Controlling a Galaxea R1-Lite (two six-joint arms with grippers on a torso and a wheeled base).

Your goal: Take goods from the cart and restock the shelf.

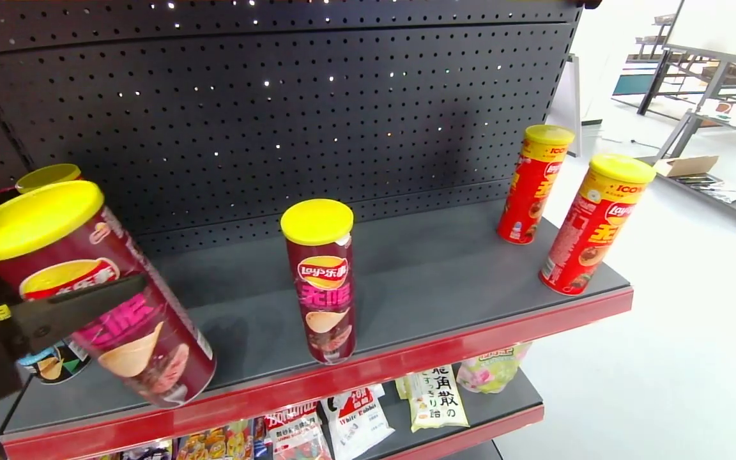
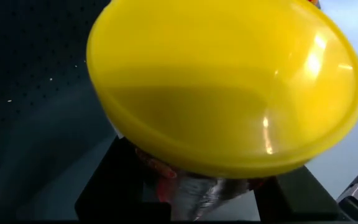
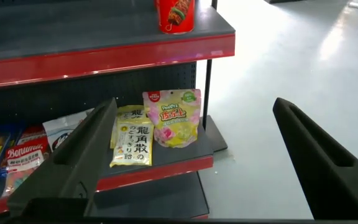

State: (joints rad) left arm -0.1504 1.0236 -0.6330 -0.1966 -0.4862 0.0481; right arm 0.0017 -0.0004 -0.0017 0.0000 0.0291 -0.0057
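Closest to you in the head view, the maroon canister (image 1: 144, 345) is hanging tilted over the left front corner of the shelf (image 1: 444, 275). Your left end effector (image 1: 106, 300) is clamping it across mid-wall. I cannot tell whether its base is touching the shelf. A second maroon canister (image 1: 323, 287) is standing upright at the middle of the front edge. A red canister (image 1: 534, 185) is standing toward the right back, and a second red canister (image 1: 595, 223) at the right front corner.

In the left wrist view you are looking down on the yellow lid (image 2: 229, 87), with dark fingers (image 2: 104, 186) pressing the tube from both sides.

In the right wrist view your right end effector (image 3: 194, 106) is gaping wide and carrying nothing, facing the snack bags (image 3: 173, 118) on the lower shelf (image 3: 166, 168).

I am judging the tube as light, stiff yet crushable, and glossy enough to slip. Keep gripping mid-wall, never by the lid, and set it down flat, since it is looking tall and tippy.
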